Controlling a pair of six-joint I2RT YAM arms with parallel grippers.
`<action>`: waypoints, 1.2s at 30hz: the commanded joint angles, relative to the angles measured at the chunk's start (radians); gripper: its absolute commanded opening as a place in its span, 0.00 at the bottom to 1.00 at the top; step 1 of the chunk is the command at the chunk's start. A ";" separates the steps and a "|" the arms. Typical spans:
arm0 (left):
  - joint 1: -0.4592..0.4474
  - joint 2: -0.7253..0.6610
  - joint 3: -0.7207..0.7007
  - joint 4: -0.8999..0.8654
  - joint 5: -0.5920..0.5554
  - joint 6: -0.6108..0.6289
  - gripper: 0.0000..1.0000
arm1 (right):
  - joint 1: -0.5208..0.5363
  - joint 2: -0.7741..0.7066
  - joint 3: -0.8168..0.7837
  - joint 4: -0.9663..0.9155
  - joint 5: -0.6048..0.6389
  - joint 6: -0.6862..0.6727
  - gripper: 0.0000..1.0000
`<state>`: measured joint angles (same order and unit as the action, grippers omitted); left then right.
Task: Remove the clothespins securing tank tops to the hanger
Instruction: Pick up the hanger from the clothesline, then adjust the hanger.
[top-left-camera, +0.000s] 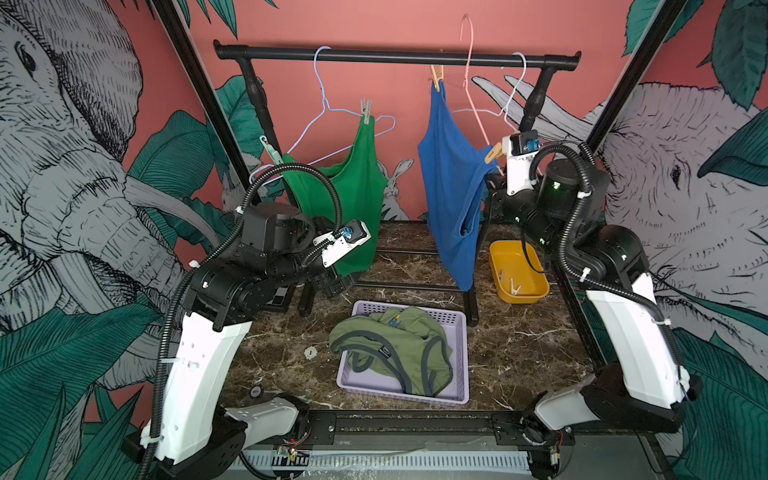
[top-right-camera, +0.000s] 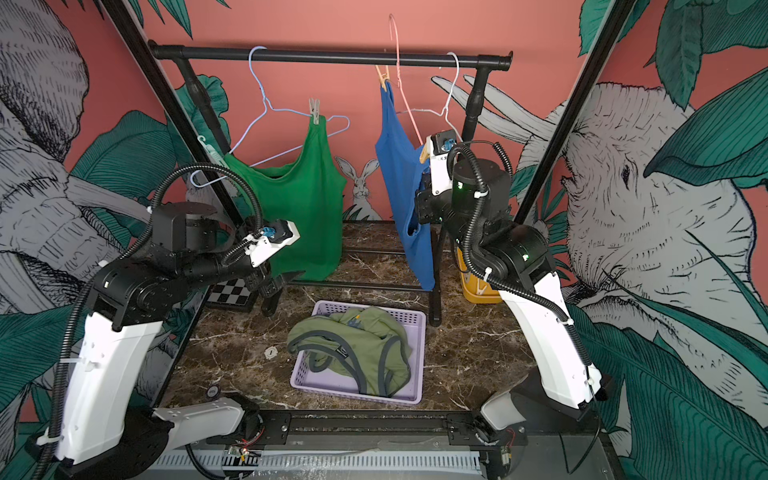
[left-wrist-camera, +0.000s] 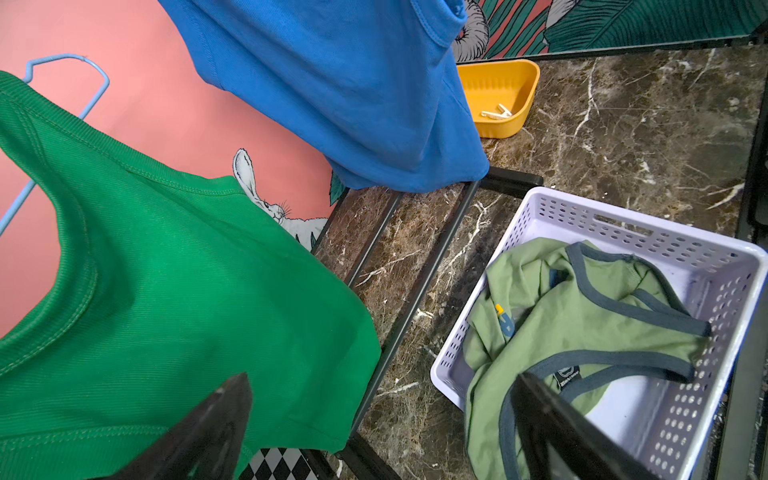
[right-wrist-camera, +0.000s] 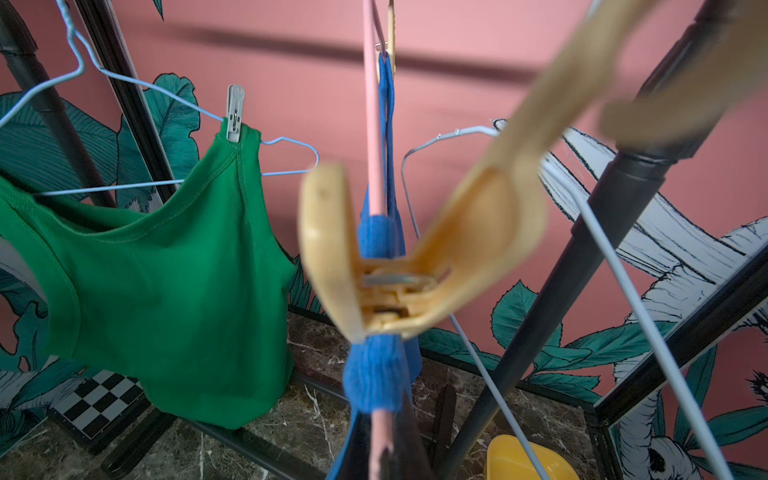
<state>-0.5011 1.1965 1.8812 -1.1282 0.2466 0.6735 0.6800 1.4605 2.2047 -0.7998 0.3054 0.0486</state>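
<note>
Top views: olive tank top (top-left-camera: 395, 345) lies in the basket (top-left-camera: 365, 308), front-middle of the counter (top-left-camera: 519, 353); white clothespins (top-left-camera: 514, 286) sit in the yellow bin (top-left-camera: 523, 297) by its right edge. Grey pin (top-left-camera: 365, 111) and mint pin (top-left-camera: 268, 147) hold the green tank top (top-left-camera: 353, 191), an upper orange pin (top-left-camera: 436, 77) the blue tank top (top-left-camera: 449, 187). Left wrist: left claw (left-wrist-camera: 374, 436) gapes, empty. Right wrist — right claw (top-left-camera: 495, 168), closed, grips the pink hanger beside the lower orange pin (right-wrist-camera: 415, 270), still clamped on the blue strap; four pins left, I judge.

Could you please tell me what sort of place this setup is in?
Probably a staged robot test cell rather than a real laundry room: printed jungle wall panels enclose a marble-patterned tabletop, which carries a small clothes rack, with a left arm and right arm mounted at its front edge.
</note>
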 joint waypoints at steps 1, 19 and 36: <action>0.007 -0.009 0.042 -0.028 0.013 0.020 0.99 | 0.001 -0.057 -0.002 0.057 -0.039 0.005 0.00; 0.007 0.010 0.195 -0.132 0.017 0.126 0.99 | 0.001 -0.063 0.229 -0.197 -0.248 -0.051 0.00; 0.006 0.017 0.292 -0.263 0.047 0.207 0.99 | 0.001 -0.134 0.334 -0.327 -0.474 -0.055 0.00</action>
<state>-0.5011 1.2266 2.1567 -1.3422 0.2668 0.8463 0.6800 1.3510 2.5046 -1.2007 -0.1013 -0.0044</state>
